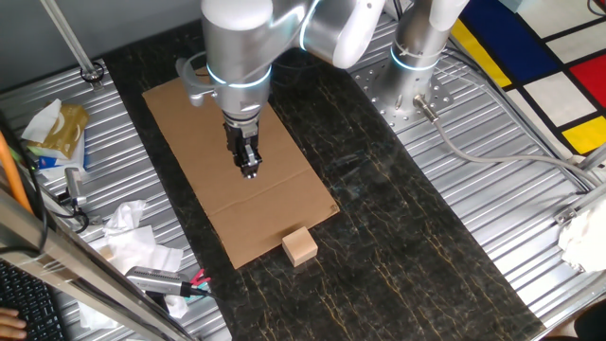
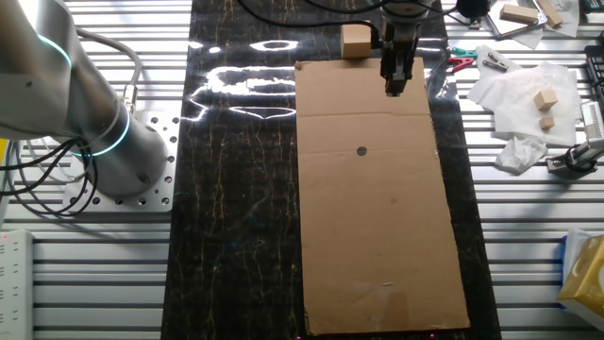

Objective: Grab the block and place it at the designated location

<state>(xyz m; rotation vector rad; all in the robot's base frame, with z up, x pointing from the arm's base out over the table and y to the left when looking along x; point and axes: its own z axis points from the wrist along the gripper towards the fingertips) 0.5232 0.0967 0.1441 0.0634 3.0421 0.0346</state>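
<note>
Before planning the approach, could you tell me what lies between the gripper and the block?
Only bare cardboard sheet separates the gripper from the block, seen in one fixed view.

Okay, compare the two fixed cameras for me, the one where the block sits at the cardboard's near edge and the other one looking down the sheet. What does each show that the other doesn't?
Only the view with the block near the bottom shows a keyboard corner at lower left and a red, yellow and blue panel at upper right; there the arm hides the black dot. Only the other view shows the black dot on the cardboard, plus extra wooden pieces on white paper. Both show the block at the cardboard sheet's edge, and the tool above the sheet, not holding the block.
</note>
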